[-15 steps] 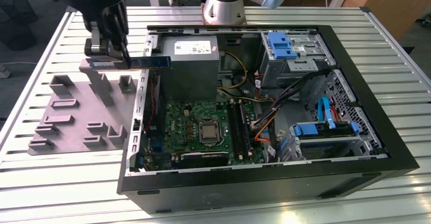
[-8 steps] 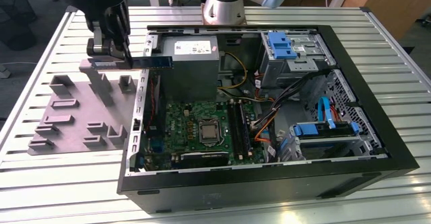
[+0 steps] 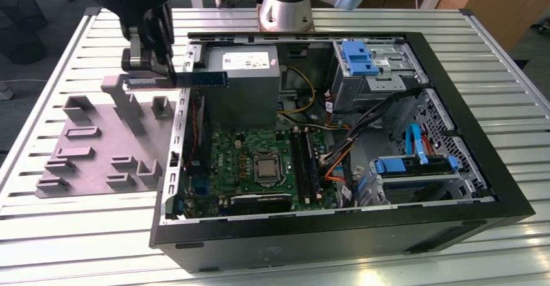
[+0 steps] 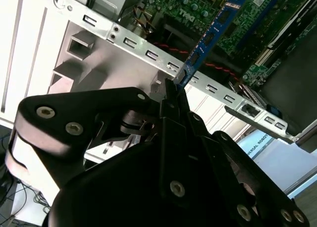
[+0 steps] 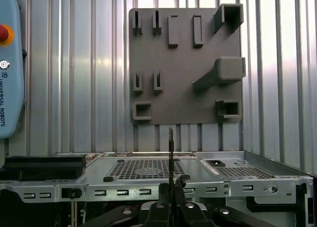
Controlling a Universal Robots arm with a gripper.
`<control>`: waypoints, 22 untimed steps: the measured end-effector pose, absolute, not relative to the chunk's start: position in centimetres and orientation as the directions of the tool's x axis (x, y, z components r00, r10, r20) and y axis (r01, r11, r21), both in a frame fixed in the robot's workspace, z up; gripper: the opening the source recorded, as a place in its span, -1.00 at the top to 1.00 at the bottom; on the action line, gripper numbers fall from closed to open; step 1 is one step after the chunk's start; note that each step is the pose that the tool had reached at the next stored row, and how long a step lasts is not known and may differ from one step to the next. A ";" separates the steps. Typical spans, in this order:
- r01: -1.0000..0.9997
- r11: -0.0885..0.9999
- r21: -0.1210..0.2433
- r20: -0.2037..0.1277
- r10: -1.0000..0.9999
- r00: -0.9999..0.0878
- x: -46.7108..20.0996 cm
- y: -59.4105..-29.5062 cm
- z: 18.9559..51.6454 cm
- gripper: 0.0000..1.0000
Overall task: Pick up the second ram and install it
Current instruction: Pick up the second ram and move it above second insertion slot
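Claw (image 3: 159, 78): clamped near the middle of the memory stick (image 3: 202, 80).
Stick's place: in the air above the computer case (image 3: 180, 138) wall.
Long axis: level, reaching toward the exterior view's right.
Slots (image 3: 303, 163): lower, rightward, seemingly crosswise to the stick.

Rises from a grey base (image 3: 288, 9) at the exterior view's top centre. Carries the tool (image 3: 151, 78) at that view's upper left. Clamps the second ram (image 3: 198, 80) near its middle between closed fingers (image 4: 179, 106), seen in both wrist views.
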State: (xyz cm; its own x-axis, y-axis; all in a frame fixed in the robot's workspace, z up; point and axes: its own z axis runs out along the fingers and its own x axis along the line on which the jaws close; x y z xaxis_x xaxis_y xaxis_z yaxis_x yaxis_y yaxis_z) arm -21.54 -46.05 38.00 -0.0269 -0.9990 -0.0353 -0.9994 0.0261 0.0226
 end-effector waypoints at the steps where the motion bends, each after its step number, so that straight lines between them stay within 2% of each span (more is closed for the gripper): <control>1: -0.999 0.026 0.023 -0.035 -0.999 -0.027 -21.3 -46.0 38.0 0.72; 22: -0.999 0.027 0.023 -0.035 -0.999 -0.028 -16.3 -45.9 38.0 0.72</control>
State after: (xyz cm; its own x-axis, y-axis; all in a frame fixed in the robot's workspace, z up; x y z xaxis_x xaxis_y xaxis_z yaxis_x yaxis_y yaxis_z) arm -16.27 -45.92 37.98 -0.0276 -0.9990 -0.0353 -0.9994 0.0268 0.0227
